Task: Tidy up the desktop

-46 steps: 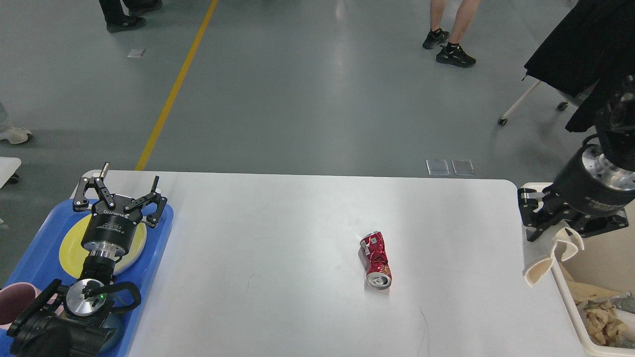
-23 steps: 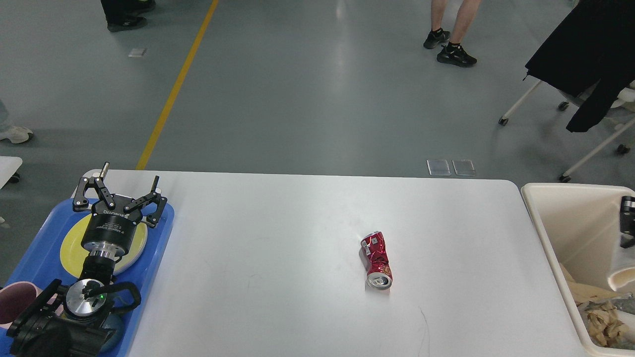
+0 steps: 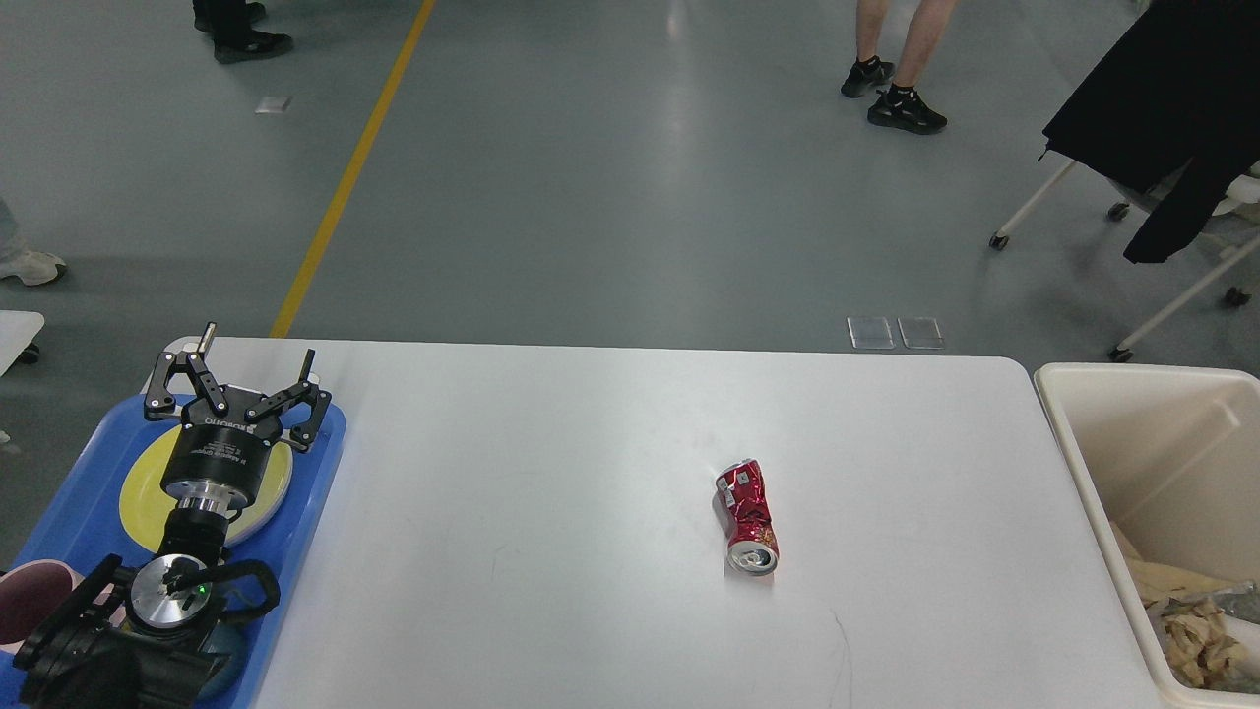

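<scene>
The desktop [image 3: 591,492] fills the near and middle part of the view, white and almost bare, with one crushed red can [image 3: 746,516] lying on its side right of centre, its open top facing the near edge. Off the right end stands a cream bin [image 3: 1073,463] holding crumpled brown paper [image 3: 1196,630] in its near corner. At the left end a blue tray [image 3: 89,492] sits on the tabletop with a yellow plate [image 3: 138,502] in it and a dark pink cup [image 3: 25,601] at the near left edge. The left gripper [image 3: 234,382] hangs over the tray's far side above the plate, its two fingers spread wide and holding nothing. The right gripper is out of sight, so nothing can be said of its state. As I judge it, the can is the last loose item and belongs in the bin. The risks lie in the can itself: dented, round and thin-walled, it may roll or skid away if a finger nudges it before both close, and a pinch across the crumpled waist could slip or flatten it further. Any liquid left inside might spill from the open top when it is lifted. A release too early near the bin rim could bounce it back onto the table
</scene>
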You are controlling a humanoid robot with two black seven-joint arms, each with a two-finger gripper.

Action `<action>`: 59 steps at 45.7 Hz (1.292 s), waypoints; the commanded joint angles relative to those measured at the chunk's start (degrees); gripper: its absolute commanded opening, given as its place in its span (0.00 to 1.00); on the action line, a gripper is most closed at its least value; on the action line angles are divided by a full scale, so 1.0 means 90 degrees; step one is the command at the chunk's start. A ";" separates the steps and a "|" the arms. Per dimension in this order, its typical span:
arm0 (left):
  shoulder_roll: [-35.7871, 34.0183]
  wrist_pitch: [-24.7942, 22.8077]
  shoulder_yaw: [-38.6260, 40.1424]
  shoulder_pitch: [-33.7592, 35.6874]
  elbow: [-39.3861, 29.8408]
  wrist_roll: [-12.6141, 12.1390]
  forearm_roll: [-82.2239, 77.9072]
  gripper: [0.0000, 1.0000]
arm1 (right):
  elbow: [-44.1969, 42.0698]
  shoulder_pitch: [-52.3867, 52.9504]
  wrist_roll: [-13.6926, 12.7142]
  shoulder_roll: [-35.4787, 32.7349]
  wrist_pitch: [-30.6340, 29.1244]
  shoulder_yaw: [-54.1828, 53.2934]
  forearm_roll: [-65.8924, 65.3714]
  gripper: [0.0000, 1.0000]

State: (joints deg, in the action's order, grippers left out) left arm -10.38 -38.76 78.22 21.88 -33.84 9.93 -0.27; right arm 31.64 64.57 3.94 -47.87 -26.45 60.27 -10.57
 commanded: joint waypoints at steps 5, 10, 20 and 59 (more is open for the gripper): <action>0.0001 0.0000 0.0000 0.0001 0.0000 0.0000 0.0000 0.97 | -0.1678 -0.2026 -0.0008 0.1079 0.1111 -0.0837 0.0100 0.00; 0.0001 0.0000 0.0000 0.0001 0.0000 0.0000 0.0000 0.97 | -0.2382 -0.2895 -0.0018 0.1558 0.1697 -0.1159 0.0179 0.00; 0.0001 0.0000 0.0000 0.0001 0.0000 0.0000 0.0000 0.97 | -0.3067 -0.3766 -0.0135 0.2242 0.2479 -0.1619 0.0179 0.00; 0.0001 0.0000 0.0000 0.0001 0.0000 0.0000 0.0000 0.97 | -0.2969 -0.4001 -0.0155 0.2604 0.3348 -0.1726 0.0179 1.00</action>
State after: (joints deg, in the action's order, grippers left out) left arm -10.38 -38.76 78.22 21.88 -33.87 9.93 -0.26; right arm 4.73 28.57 2.46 -24.53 3.57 44.75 -8.89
